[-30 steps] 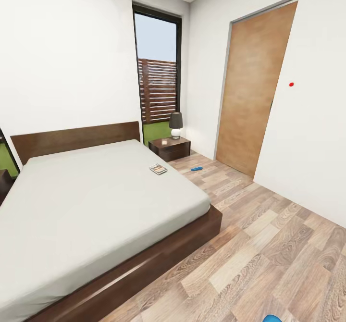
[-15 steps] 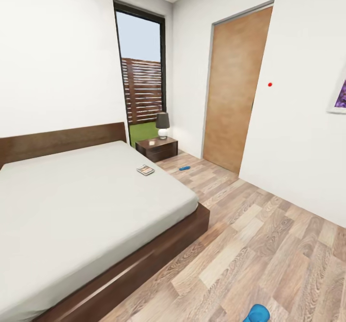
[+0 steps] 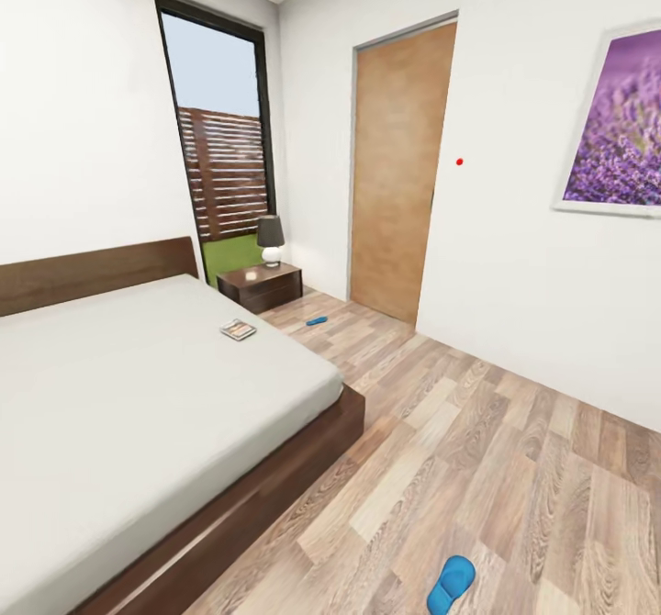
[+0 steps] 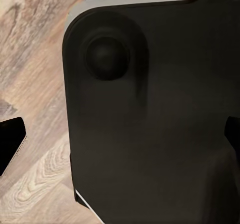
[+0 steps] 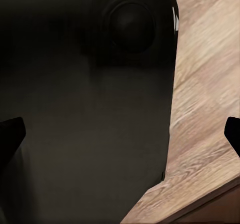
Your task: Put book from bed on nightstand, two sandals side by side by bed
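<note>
While I stand inside the bedroom with nothing in hand, the step is plainly the approach: I am choosing what to go for first. On the bed (image 3: 138, 395), the book (image 3: 238, 329) lies flat on the mattress near the edge that faces the nightstand (image 3: 262, 285), about halfway along the bed's side. That nightstand sits just beyond the bed's corner, under the window, with a small lamp (image 3: 270, 240) on its top and bare space beside the lamp.

One sandal (image 3: 317, 320) lies on the floor (image 3: 477, 450) near the nightstand, between the bed and the door (image 3: 399, 174). Its mate, the near sandal (image 3: 452, 584), lies on the planks close in front of me, well apart from the first.

Both wrist views look down past the dark body of my base to the floor. At the edges of the left wrist view I see the dark fingertips (image 4: 10, 144) of my left tool (image 4: 120, 144) set wide, so it is released and empty. My right tool (image 5: 120, 134) looks the same, its tips at the two sides of the right wrist view with nothing between them.

I judge the task barely begun. The next move calls for rolling along the aisle beside the bed, either stopping for the near sandal or going on until the book is within reach of an arm.
</note>
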### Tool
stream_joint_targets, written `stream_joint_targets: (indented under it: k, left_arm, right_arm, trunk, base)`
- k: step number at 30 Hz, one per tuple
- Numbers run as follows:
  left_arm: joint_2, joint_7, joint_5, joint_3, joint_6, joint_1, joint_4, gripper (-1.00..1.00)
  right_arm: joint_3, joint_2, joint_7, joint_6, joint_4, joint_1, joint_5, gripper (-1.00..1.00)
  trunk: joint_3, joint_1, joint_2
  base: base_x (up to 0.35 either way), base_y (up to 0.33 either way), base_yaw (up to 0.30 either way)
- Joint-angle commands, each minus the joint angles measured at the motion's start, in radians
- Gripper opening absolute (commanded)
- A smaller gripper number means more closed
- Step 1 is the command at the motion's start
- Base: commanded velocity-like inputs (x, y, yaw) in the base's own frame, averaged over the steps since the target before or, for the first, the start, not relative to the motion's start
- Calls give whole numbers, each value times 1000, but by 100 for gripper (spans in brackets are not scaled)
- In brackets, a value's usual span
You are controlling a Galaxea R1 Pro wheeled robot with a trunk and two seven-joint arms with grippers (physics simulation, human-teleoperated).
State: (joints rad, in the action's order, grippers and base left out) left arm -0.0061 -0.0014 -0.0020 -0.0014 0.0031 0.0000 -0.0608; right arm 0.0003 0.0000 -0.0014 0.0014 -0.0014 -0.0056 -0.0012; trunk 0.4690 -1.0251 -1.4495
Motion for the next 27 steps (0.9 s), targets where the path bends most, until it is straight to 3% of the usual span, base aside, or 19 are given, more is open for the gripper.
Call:
stream_joint_targets:
  k: [1,27]
  left_arm:
    - [0,0,0,0,0,0,-1,100]
    - [3,0,-3,0,0,0,-60,100]
  right_arm:
    - [0,0,0,0,0,-1,0,100]
    - [-4,0,0,0,0,-1,0,100]
  trunk:
    - [1,0,0]
    - [3,0,0]
  base:
    - [0,0,-294]
    - [0,0,-294]
